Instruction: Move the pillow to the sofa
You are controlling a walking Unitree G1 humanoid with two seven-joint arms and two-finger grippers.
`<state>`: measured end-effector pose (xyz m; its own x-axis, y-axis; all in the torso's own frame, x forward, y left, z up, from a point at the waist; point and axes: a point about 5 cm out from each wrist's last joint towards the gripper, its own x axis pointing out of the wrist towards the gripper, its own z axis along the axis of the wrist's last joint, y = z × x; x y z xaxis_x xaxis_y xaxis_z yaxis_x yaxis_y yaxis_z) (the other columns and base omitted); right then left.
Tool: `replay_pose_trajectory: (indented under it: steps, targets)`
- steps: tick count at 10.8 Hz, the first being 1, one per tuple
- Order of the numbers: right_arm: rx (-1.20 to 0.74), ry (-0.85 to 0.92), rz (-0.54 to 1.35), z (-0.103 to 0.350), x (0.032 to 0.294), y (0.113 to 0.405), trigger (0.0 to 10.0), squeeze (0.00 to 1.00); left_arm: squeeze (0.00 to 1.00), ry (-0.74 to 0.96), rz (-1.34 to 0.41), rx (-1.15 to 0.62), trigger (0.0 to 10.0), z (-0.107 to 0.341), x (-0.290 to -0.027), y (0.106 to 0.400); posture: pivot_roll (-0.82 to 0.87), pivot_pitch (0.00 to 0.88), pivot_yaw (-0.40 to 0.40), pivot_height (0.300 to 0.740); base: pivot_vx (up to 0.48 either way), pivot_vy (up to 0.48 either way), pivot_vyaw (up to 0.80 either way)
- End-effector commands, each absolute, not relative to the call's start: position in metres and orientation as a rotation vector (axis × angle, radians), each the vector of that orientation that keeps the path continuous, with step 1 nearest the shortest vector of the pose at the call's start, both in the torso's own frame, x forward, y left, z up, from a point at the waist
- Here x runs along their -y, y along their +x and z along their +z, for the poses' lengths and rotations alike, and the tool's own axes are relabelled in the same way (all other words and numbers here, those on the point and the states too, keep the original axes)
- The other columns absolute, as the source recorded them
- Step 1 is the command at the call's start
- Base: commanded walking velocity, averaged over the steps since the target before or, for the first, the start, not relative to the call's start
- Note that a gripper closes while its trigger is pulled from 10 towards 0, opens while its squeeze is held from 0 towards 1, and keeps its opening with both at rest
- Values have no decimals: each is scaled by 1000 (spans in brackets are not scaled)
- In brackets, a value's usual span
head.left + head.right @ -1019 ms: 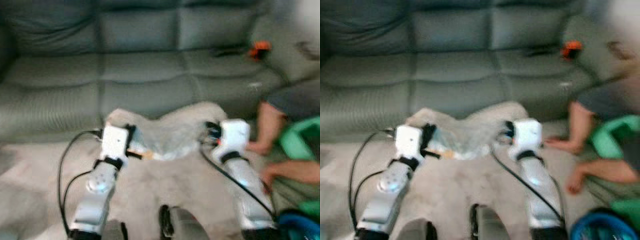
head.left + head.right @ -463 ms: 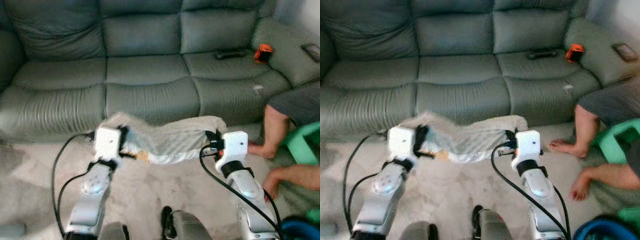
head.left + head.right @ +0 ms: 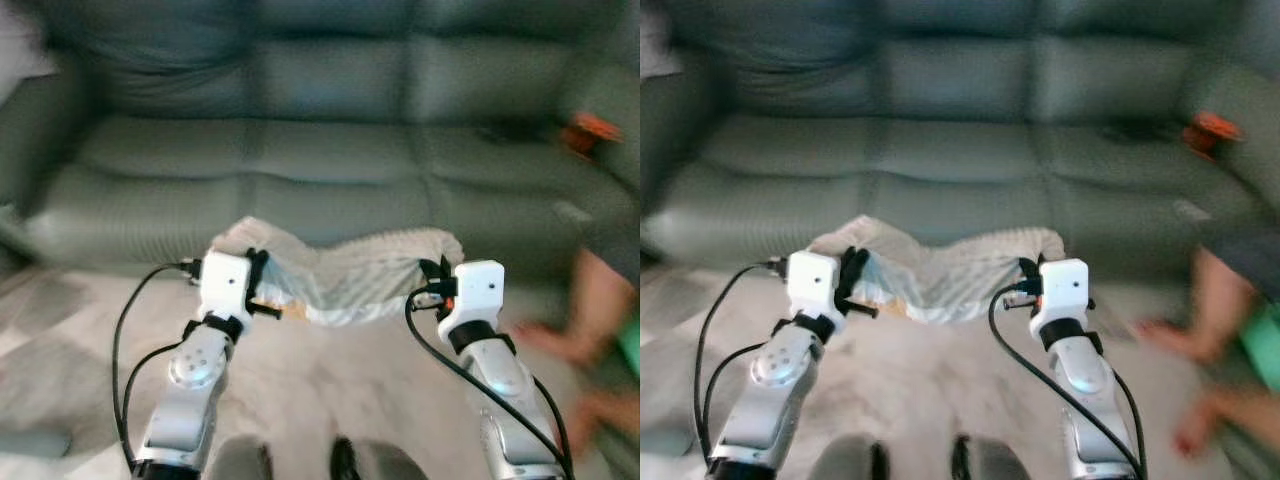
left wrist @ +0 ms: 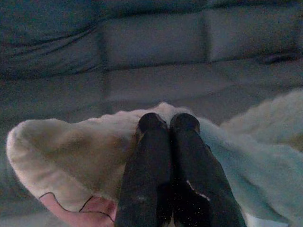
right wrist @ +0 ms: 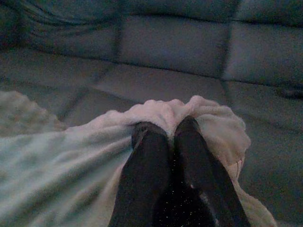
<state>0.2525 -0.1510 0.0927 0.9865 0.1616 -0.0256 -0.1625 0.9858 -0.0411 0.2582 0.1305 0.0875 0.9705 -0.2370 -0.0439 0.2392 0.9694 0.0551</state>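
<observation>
I have the pillow (image 3: pixel 350 275) slung between both arms, off the floor and just in front of the sofa (image 3: pixel 300 150), level with the front edge of its seat cushions. My left gripper (image 4: pixel 168 124) is pinched tight on the pillow's left end: in the left wrist view the two black fingers (image 4: pixel 149 156) sit pressed together with the fluffy cream fabric bunched around their tips and a pink patch of the cover below. My right gripper (image 5: pixel 166 128) is clamped the same way on the right end, fingers together and pale fabric folded over the tips. The pillow sags a little in the middle between the two holds. On the sofa's right seat lies an orange object (image 3: pixel 592 128), blurred. At the right edge a person's leg (image 3: pixel 590 300) rests on the pale carpet (image 3: pixel 330 370). The head views are soft with blur
</observation>
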Motion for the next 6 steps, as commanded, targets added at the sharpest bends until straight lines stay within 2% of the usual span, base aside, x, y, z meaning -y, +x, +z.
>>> replay_pose_trajectory:
  steps: [1,3,6]
  targets:
    - [4,-53,177,98,150,252,10000,0,0,58,-266,-18,10000,92,-125,260,-74,170,-26,740,480,0,0]
    - [9,-62,182,99,150,254,10000,0,0,54,-274,-21,10000,91,-122,260,-75,171,-27,740,480,0,0]
    - [10,-58,188,99,146,255,10000,0,0,52,-279,-27,10000,90,-121,260,-75,171,-27,740,480,0,725]
